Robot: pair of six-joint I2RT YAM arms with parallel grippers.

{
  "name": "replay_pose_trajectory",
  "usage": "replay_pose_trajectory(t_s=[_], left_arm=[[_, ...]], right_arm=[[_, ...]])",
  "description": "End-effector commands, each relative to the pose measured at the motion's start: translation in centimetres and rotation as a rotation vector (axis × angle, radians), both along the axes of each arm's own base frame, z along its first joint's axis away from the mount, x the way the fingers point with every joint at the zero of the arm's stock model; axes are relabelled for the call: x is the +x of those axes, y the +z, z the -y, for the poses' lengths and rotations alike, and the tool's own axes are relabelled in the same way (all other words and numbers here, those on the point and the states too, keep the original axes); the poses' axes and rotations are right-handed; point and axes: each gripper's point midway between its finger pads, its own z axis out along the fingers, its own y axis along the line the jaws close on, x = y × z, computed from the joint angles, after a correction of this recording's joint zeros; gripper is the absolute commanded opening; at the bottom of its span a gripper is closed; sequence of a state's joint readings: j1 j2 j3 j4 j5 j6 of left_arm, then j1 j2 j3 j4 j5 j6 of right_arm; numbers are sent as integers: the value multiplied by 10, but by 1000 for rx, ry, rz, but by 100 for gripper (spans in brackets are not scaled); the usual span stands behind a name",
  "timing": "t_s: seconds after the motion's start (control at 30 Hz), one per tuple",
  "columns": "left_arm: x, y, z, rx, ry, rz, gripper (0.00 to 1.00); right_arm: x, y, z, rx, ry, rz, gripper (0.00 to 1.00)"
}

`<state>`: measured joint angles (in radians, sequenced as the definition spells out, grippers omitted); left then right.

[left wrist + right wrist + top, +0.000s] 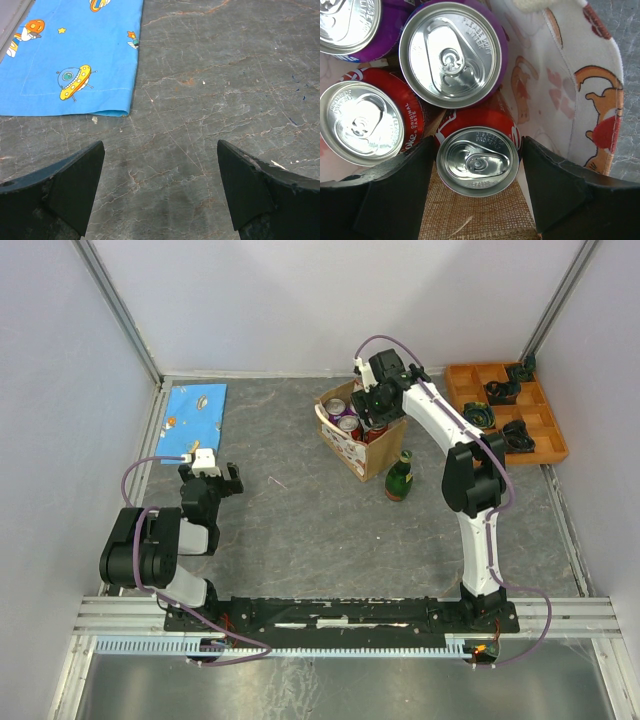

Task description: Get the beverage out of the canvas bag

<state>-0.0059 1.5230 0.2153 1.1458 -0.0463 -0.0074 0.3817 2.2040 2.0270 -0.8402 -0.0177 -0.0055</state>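
Reaching into the canvas bag [560, 100], my right pincer [477, 150] flanks a red can [477, 161]; I cannot tell if it grips; left pincer [160, 150] gapes empty.

Grey marbled table [300, 525], blue space-print cloth [195, 410] flat at far left, tan canvas bag [358, 453] standing centre-back, green glass bottle [400, 478] upright just beside it, orange compartment tray [466, 380] far right.
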Motion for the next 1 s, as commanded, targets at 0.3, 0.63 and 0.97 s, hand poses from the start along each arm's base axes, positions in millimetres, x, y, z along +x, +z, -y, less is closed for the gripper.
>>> replay_pose_trajectory(t_s=[0.3, 0.63, 0.97], left_arm=[[9, 16, 0, -10, 1, 55, 99], [8, 16, 0, -10, 1, 54, 99], [9, 16, 0, -10, 1, 55, 99]], right_arm=[[-2, -27, 4, -126, 15, -26, 75], [-9, -40, 6, -166, 22, -50, 78], [0, -20, 9, -168, -8, 16, 0]])
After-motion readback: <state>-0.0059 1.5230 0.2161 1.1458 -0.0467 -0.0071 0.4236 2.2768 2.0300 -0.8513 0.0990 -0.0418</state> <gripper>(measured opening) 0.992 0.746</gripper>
